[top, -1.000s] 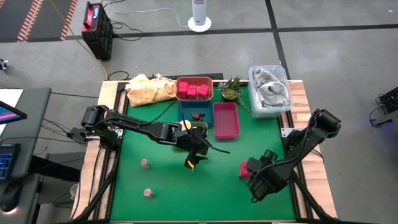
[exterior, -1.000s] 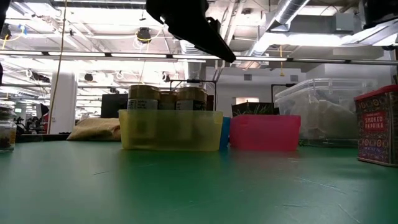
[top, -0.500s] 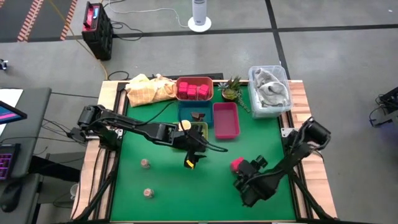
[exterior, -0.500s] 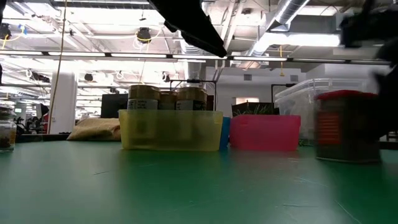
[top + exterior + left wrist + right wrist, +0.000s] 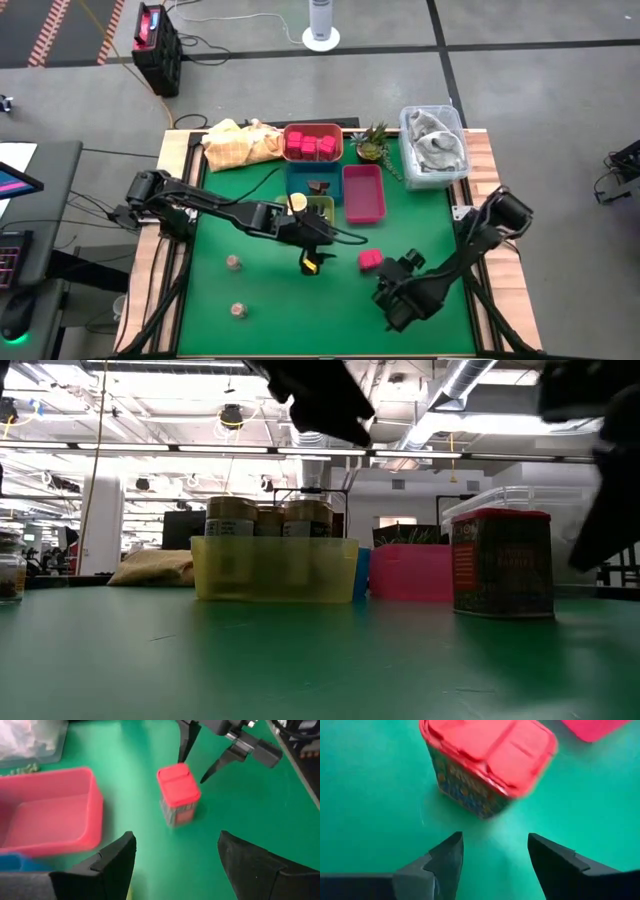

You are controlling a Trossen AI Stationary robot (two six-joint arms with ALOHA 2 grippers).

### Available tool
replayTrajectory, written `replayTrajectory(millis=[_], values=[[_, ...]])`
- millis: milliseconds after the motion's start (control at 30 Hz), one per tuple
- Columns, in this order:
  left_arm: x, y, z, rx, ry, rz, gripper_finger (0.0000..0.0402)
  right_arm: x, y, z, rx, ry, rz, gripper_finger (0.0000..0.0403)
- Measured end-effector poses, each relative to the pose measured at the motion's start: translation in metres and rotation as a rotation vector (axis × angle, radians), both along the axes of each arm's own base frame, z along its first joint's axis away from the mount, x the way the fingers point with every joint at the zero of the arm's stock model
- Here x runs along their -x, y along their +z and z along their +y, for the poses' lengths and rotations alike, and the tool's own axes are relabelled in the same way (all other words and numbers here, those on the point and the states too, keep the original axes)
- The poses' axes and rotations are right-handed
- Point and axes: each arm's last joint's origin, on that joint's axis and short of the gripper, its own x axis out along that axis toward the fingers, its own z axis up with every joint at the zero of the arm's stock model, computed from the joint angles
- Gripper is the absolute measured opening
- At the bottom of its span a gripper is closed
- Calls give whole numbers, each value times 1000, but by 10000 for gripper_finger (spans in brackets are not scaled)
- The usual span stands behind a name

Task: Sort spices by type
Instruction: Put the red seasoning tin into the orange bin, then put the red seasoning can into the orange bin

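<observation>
Since a second ago, my right gripper (image 5: 383,287) has slid the red-lidded rectangular spice tin (image 5: 370,260) inward; now it stands free just ahead of my open fingers (image 5: 445,860). My left gripper (image 5: 310,262) hovers open nearby.
</observation>
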Motion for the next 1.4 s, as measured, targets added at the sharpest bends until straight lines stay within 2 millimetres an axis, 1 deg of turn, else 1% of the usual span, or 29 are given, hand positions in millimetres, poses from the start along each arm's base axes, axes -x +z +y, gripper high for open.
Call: replayTrajectory(millis=[100,200,300,467,600,700,800,867,933,1033,1167,1300,1400], values=[[-9,-8,-8,17,-7,-39,267,16,13,1,30,0,8,252],[-23,-24,-16,31,-14,-79,268,33,23,-1,109,-7,-28,252],[-38,-40,-20,38,-11,-73,276,44,30,-2,188,-12,-90,252],[-66,-43,-26,43,-4,-95,304,49,33,-7,260,-34,-111,252],[-86,-46,-31,20,-15,-36,335,47,34,-10,287,-35,-120,252],[-100,-44,-32,14,-10,1,356,53,36,-11,320,-41,-111,250],[-112,-49,-33,-4,-9,60,369,60,40,-12,354,-57,-109,250],[-116,-54,-32,-17,-8,99,372,65,42,-12,357,-68,-123,250],[-121,-56,-28,-19,4,98,373,71,47,-11,339,-64,-144,250],[-123,-56,-17,-5,37,102,373,76,56,-12,303,-55,-167,250],[-124,-58,-6,1,65,112,373,80,75,-23,247,-61,-192,250],[-124,-58,-8,76,33,120,373,81,91,-38,219,-75,-222,250],[-124,-57,-10,80,35,117,373,77,98,-45,245,-81,-309,250]])
